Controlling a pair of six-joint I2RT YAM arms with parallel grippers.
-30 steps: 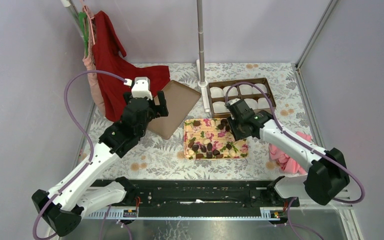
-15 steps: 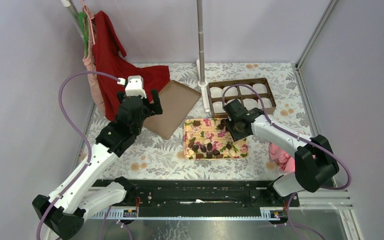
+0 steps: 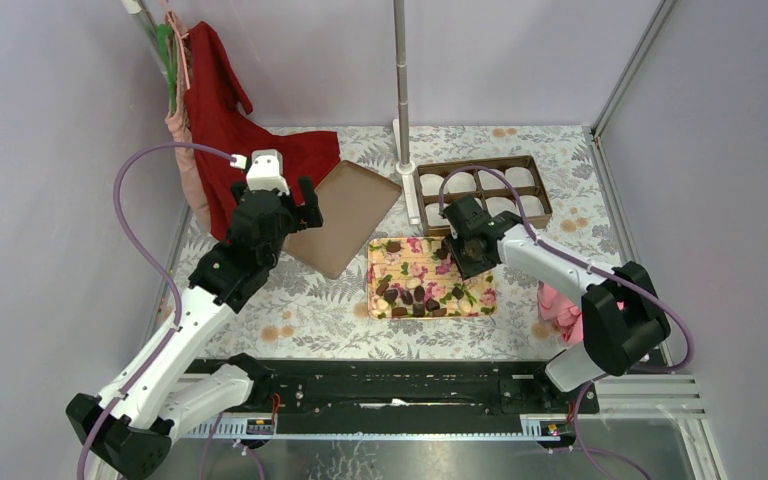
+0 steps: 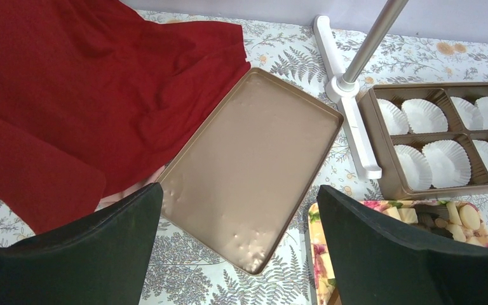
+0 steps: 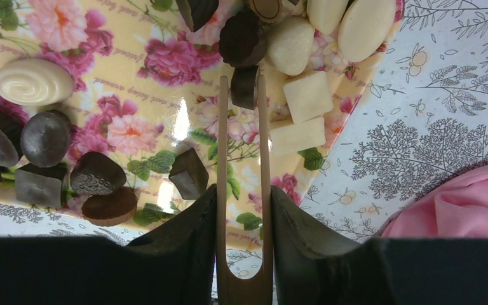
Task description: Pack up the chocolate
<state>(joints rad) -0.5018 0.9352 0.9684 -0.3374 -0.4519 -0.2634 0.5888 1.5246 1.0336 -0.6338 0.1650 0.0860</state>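
Chocolate (image 5: 46, 137) lies on floral tray (image 5: 133, 70); right gripper (image 5: 243, 204) squeezes tongs (image 5: 222, 159), left gripper (image 4: 238, 190) spread wide.

On my feed the floral tray (image 5: 133, 82) is pale yellow with pink roses and green leaves. The chocolate (image 5: 46, 136) on it is dark brown, and beside it lie cream-white pieces (image 5: 33, 81). The tongs (image 5: 223, 159) are light tan. The tablecloth (image 4: 279, 51) is white with grey ferns and small orange blossoms. I also see a deep red cloth (image 4: 70, 95), a matte gold tray (image 4: 254, 171), white crinkled cups (image 4: 446, 163) in a brown box (image 4: 380, 146), and a pink cloth (image 5: 464, 203).
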